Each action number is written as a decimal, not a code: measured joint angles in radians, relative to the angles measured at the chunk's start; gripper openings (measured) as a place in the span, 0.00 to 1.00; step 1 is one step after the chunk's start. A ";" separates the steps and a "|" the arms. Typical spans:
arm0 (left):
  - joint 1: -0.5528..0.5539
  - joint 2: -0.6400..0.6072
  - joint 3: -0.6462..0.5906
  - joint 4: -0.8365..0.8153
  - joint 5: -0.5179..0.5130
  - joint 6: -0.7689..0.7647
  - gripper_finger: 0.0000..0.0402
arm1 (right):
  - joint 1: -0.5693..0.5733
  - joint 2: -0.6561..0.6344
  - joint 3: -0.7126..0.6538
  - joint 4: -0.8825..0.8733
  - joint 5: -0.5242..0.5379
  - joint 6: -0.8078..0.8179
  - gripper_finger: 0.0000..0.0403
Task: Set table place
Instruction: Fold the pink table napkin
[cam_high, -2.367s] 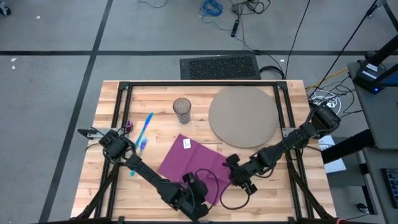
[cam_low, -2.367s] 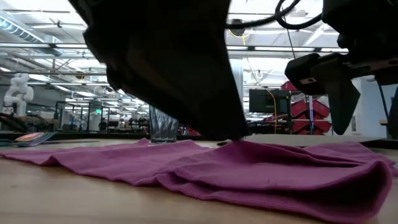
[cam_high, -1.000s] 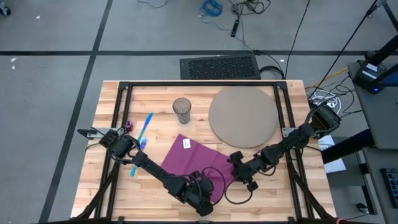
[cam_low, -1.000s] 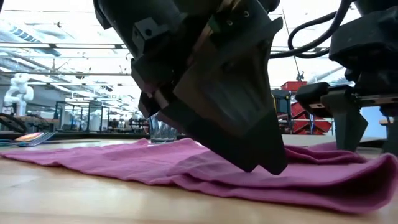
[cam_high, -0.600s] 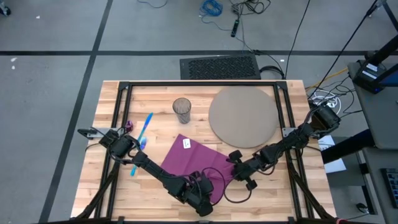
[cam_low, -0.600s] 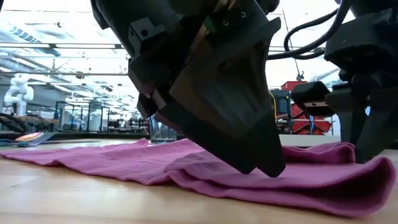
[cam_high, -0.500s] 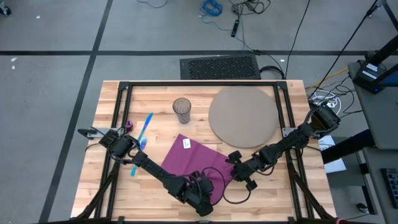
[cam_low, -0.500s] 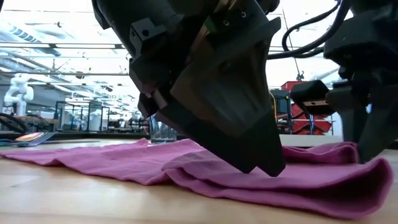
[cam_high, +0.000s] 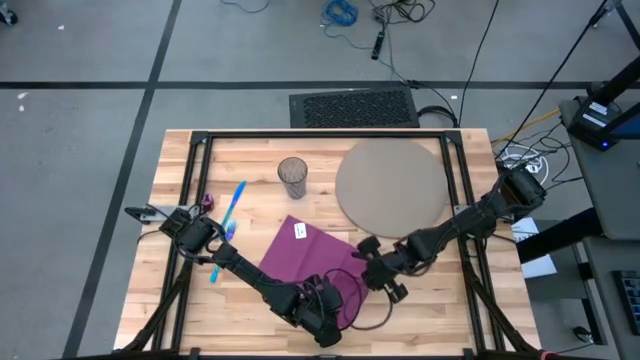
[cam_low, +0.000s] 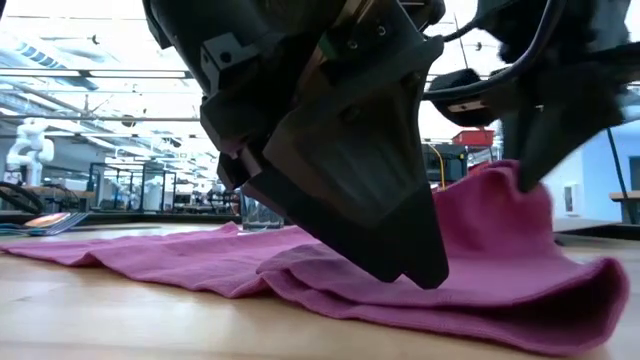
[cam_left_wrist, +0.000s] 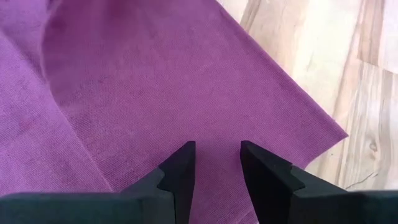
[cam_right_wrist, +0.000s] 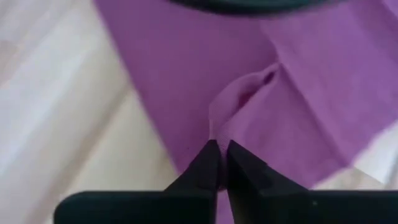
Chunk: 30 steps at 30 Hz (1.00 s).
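A purple napkin lies spread on the light-wood table, near its front edge. My left gripper stands over the napkin's near part, its fingers apart and pointing down at the cloth. My right gripper is shut on the napkin's right part, which rises in a peak. A round grey-tan mat lies at the far right of the table. A clear glass stands to its left, and blue cutlery lies farther left. My left gripper's open fingertips come down on the napkin's top layer near its near right corner, slanting from above. The cloth lies flat on the table under them. My right gripper pinches a raised fold of the napkin between its two shut fingers, from above. That part hangs lifted below the fingers, and the rest of the cloth lies on the table.
A small pink-purple piece lies beside the blue cutlery at the left. A black cable loops in the air just right of my left gripper. Bare wood shows along the near edge and at the near right.
My right gripper has shut on the napkin's right part, then risen and gone a little toward the table's left and far edge. That part of the cloth is drawn up into a peak; the rest stays flat.
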 joint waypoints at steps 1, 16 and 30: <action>0.000 0.000 0.000 0.000 0.000 0.000 0.28 | -0.019 0.000 0.000 -0.007 -0.001 -0.010 0.00; 0.000 0.000 0.000 0.000 0.000 0.002 0.28 | -0.203 0.000 0.000 -0.051 -0.038 -0.074 0.23; -0.001 0.000 0.000 0.000 -0.002 0.007 0.28 | -0.206 -0.008 0.000 -0.122 0.002 -0.025 0.50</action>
